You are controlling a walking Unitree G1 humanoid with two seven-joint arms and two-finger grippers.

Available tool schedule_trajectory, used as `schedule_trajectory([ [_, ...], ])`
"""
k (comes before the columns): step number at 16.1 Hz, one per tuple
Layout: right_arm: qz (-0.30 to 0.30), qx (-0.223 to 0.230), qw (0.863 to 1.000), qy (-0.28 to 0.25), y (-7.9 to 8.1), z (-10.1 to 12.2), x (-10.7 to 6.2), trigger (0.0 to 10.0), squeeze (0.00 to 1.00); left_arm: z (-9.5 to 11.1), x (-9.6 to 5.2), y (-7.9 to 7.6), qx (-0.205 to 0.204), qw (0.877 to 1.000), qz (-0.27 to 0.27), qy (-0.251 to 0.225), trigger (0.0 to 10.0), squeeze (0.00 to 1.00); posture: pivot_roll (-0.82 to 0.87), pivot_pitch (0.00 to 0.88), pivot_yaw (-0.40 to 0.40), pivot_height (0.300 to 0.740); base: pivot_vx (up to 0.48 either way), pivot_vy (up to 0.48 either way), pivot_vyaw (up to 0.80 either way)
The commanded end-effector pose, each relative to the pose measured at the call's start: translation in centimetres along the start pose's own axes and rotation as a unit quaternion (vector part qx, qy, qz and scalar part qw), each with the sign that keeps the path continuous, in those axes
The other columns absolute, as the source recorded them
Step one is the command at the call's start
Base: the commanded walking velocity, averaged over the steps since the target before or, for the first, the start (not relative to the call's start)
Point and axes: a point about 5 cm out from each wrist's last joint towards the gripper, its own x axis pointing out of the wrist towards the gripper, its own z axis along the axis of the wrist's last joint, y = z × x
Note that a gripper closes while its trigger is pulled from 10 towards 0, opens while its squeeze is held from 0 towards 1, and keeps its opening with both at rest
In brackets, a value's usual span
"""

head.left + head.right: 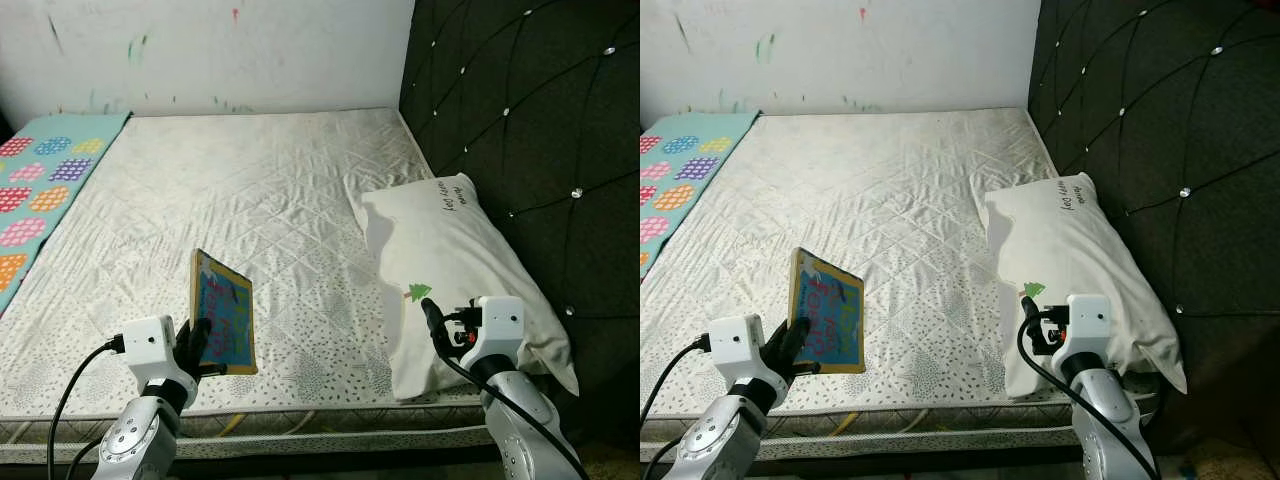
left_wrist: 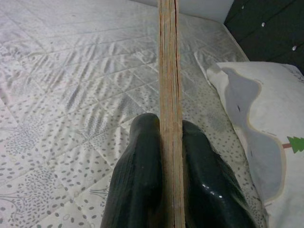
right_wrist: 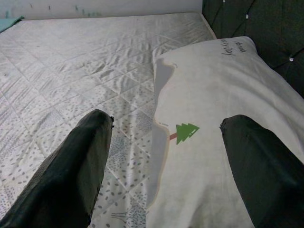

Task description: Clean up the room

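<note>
Left claw [image 1: 200, 345] clamped on the near lower edge of a thin colourful picture book with blue cover and tan board edges [image 1: 222, 313], holding it upright and slightly tilted well above the near-left part of the white quilted mattress [image 1: 250, 200]. In the left wrist view the two black fingers [image 2: 140, 185] press either side of the book's edge [image 2: 168, 95] (tight grip, no gap). Right claw [image 3: 168, 161] spread wide, hovering over the near end of the white pillow with small green tree print [image 1: 450, 270], not touching it. Pillow lies on the right side of the bed against the dark tufted headboard with studs [image 1: 540, 120]. Teal blanket with coloured patterned circles [image 1: 40, 180] on far left edge. White wall [image 1: 200, 50] at far side, with paint marks.
</note>
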Motion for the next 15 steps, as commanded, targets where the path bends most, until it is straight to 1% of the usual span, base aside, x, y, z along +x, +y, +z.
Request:
schedule_trajectory([
  [1,0.007,0.000,1.000,-0.009,0.39,0.44,0.10,10.0,0.00,1.43,0.28,-0.21,0.014,1.000,-0.005,-0.027,10.0,0.00,-0.06,0.020,0.051,0.740,0.000,0.000,0.00],
  [15,0.012,-0.003,1.000,-0.013,0.47,0.64,0.47,10.0,0.00,1.25,0.58,-0.37,0.010,1.000,-0.006,-0.027,10.0,0.00,-0.06,0.000,0.048,0.740,0.000,0.000,0.00],
])
